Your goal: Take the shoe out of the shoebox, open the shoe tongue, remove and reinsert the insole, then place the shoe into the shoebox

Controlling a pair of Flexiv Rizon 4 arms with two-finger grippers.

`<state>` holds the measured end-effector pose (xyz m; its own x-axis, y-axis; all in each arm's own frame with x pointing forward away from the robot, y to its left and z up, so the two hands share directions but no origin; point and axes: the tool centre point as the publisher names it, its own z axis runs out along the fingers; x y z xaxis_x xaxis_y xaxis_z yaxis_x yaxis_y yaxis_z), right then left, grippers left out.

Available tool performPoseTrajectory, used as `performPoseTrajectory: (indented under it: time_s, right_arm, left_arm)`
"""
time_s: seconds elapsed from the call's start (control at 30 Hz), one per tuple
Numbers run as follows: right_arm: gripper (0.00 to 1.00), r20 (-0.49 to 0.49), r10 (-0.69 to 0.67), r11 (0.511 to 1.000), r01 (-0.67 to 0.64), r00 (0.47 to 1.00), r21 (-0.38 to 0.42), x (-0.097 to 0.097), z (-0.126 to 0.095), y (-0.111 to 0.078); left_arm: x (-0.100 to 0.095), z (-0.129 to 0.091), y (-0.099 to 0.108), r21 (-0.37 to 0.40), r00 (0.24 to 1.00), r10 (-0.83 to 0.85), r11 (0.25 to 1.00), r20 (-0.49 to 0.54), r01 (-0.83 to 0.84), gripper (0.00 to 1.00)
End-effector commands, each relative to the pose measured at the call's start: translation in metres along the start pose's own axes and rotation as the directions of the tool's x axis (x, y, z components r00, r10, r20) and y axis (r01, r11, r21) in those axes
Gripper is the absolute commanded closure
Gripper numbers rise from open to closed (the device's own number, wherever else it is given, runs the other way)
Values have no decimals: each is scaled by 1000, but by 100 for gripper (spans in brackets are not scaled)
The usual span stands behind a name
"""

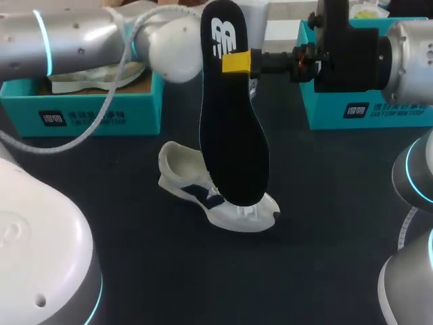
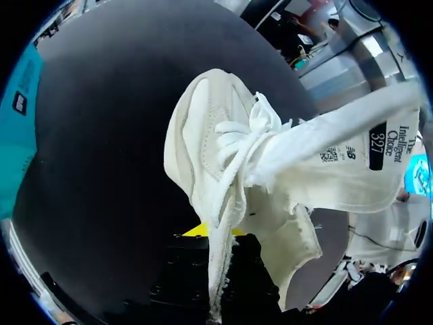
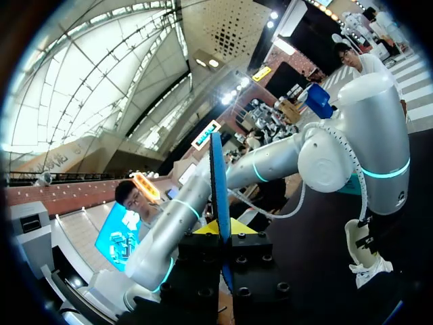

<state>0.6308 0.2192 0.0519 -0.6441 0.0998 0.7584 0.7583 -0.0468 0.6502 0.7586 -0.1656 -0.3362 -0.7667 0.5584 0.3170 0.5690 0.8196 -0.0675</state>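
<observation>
Head view: the right gripper [image 1: 237, 62] comes in from 3 o'clock, well above the table [image 1: 155, 271]. Its fingers are closed on the black insole [image 1: 233, 135], pinching near the upper end. The insole hangs upright, long axis 12 to 6 o'clock. Its lower end overlaps the shoe [image 1: 203, 193] in this view; I cannot tell if they touch.

The shoe is white with a dark side mark. It sits on its sole at table centre, heel toward 10 o'clock and toe toward 4 o'clock, below the right gripper at about its 7 o'clock.

Right wrist view: the insole [image 3: 216, 176] is seen edge-on, a thin blade rising between the two fingers of the right gripper [image 3: 221, 229], held from both sides.

Left wrist view: the shoe [image 2: 203, 135] is held in the left gripper [image 2: 216, 237], opening toward the camera. The tongue [image 2: 338, 162] is pulled out sideways and the laces [image 2: 237, 135] are loose. A fabric edge runs down against the gripper body. Left grip state: closed on the shoe.

The left shoebox [image 1: 81, 112] sits at 10 o'clock of the shoe, with a second shoe [image 1: 95, 76] inside. The right shoebox [image 1: 365, 108] is at 2 o'clock.
</observation>
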Motion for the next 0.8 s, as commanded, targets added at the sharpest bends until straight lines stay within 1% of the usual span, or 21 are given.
performPoseTrajectory:
  time_s: [0.03, 0.57, 0.6, 0.63, 0.67, 0.7, 0.73, 0.77, 0.8]
  right_arm:
    - [100, 3, 2, 1000, -2, 1000, -2, 0, 5, 0]
    - [100, 3, 2, 1000, -2, 1000, -2, 0, 5, 0]
    - [100, 3, 2, 1000, -2, 1000, -2, 0, 5, 0]
    - [100, 3, 2, 1000, -2, 1000, -2, 0, 5, 0]
    - [100, 3, 2, 1000, -2, 1000, -2, 0, 5, 0]
    - [100, 3, 2, 1000, -2, 1000, -2, 0, 5, 0]
    - [100, 3, 2, 1000, -2, 1000, -2, 0, 5, 0]
    - [100, 3, 2, 1000, -2, 1000, -2, 0, 5, 0]
    - [100, 3, 2, 1000, -2, 1000, -2, 0, 5, 0]
  left_arm:
    - [-6, -8, -2, -38, 769, 523, 818, -368, -574, 100]
    - [-6, -8, -2, -38, 769, 523, 818, -368, -574, 100]
    - [-8, -7, -3, -27, 769, 524, 820, -367, -572, 100]
    - [-13, -8, -4, -47, 766, 539, 807, -350, -589, 100]
    - [-16, -7, -6, -49, 732, 577, 773, -361, -633, 100]
    - [-20, -8, -7, -37, 744, 575, 782, -341, -622, 100]
    - [-24, -8, -8, -53, 729, 590, 764, -347, -644, 100]
    - [-27, -8, -9, -66, 731, 589, 761, -344, -645, 100]
    - [-31, -8, -10, -64, 725, 601, 754, -337, -654, 100]
